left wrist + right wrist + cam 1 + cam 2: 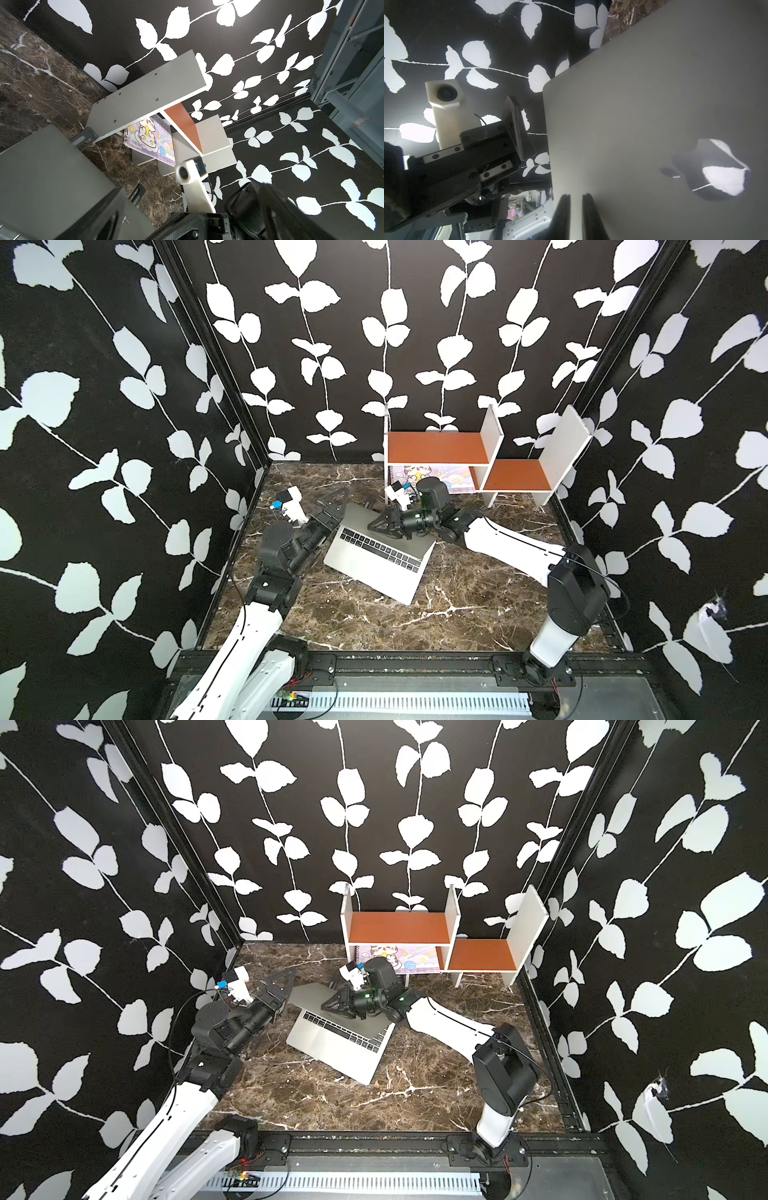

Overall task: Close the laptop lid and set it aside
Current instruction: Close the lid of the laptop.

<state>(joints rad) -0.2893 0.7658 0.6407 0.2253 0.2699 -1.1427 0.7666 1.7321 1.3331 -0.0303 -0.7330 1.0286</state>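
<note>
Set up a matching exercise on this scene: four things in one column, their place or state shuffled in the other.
1. laptop lid
2. left gripper
3. right gripper
4. notebook

A. under the shelf
B. open
C. shut
D. tilted partway down, not flat

Pairs: 1-D, 2-B, 3-C, 4-A

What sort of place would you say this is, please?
Most likely a robot test booth dressed as a home desk: leaf-patterned wall panels box in a marble-look tabletop, two robot arms are mounted on a rail at its front, and the props are a laptop and a small shelf.
</note>
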